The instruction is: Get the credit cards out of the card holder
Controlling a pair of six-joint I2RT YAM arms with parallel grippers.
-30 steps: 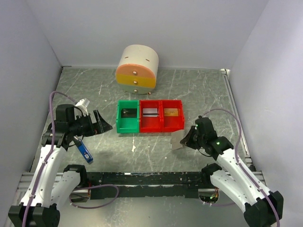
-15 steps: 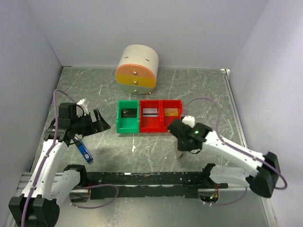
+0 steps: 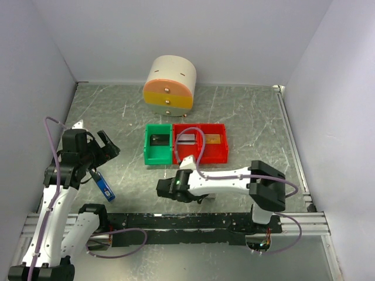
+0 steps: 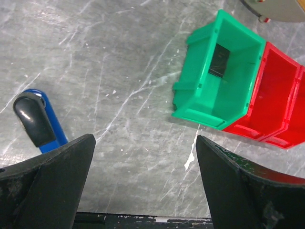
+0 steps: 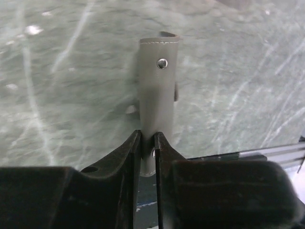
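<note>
the right gripper (image 5: pixel 147 139) pinches the grey card holder (image 5: pixel 158 86) edge-on between nearly closed fingers, just below the bins in the top view. the left gripper (image 4: pixel 144 142) hangs wide open at the left, holding nothing. a black card (image 4: pixel 220 59) lies in the green bin (image 4: pixel 195 112); a silver card (image 3: pixel 186 139) and a gold card (image 3: pixel 212 139) lie in the red bins (image 3: pixel 199 158).

Three bins: one green bin (image 3: pixel 158 158), two red bins (image 3: pixel 183 153) (image 3: pixel 215 156). Three cards, one in each bin: black card (image 3: pixel 158 139), silver card (image 3: pixel 186 139), gold card (image 3: pixel 212 139). One grey card holder (image 5: pixel 157 95). One round drawer chest (image 3: pixel 169 82). One blue-and-black stick (image 3: pixel 104 187).
</note>
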